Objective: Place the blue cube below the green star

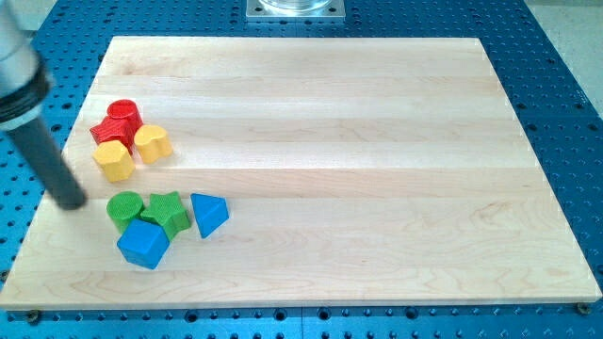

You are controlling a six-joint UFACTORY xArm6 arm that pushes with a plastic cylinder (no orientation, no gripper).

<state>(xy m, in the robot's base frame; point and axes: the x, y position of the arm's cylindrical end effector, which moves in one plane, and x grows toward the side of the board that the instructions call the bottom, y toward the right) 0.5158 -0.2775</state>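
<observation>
The blue cube [143, 245] lies near the view's bottom left, touching the lower left side of the green star [168, 212]. A green cylinder [124, 207] sits against the star's left side, and a blue triangular block [208, 214] lies just right of the star. My tip [72, 201] rests on the board to the left of the green cylinder, a short gap away, and up-left of the blue cube. The rod slants up to the view's top left.
A cluster higher on the left holds a red cylinder [123, 114], a red star [112, 132], a yellow block [114, 161] and a yellow heart-like block [152, 143]. The wooden board [377, 169] lies on a blue perforated table. Its left edge is close to my tip.
</observation>
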